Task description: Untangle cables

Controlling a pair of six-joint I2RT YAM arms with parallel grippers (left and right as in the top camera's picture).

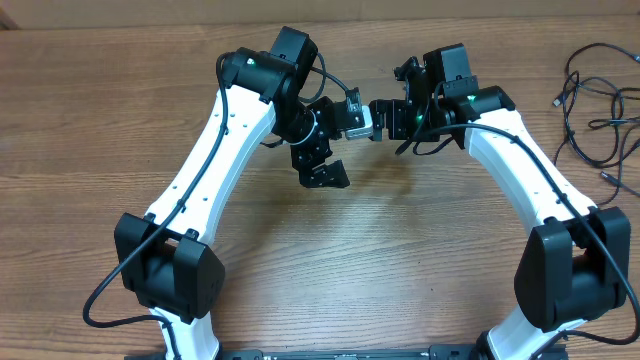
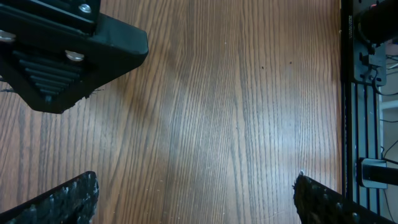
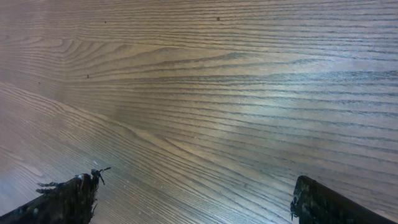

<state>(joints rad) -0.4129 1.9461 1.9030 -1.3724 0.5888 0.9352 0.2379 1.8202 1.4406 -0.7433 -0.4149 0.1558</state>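
The cables [image 1: 571,112] are thin black cords lying in a loose tangle at the table's far right edge, seen only in the overhead view. One small plug end [image 1: 557,101] points left. Both arms reach in to the upper middle of the table, far left of the cables. My left gripper [image 1: 318,168] [image 2: 196,200] is open over bare wood with nothing between its fingertips. My right gripper [image 1: 392,118] [image 3: 196,196] is open too, also over bare wood, close beside the left wrist. Neither wrist view shows a cable on the table.
The wooden table [image 1: 400,250] fills the scene. A black ribbed gripper part [image 2: 53,68] sits at the upper left of the left wrist view. The dark base rail [image 2: 364,93] runs down that view's right side. The arm bases [image 1: 170,265] [image 1: 575,265] stand near the front edge.
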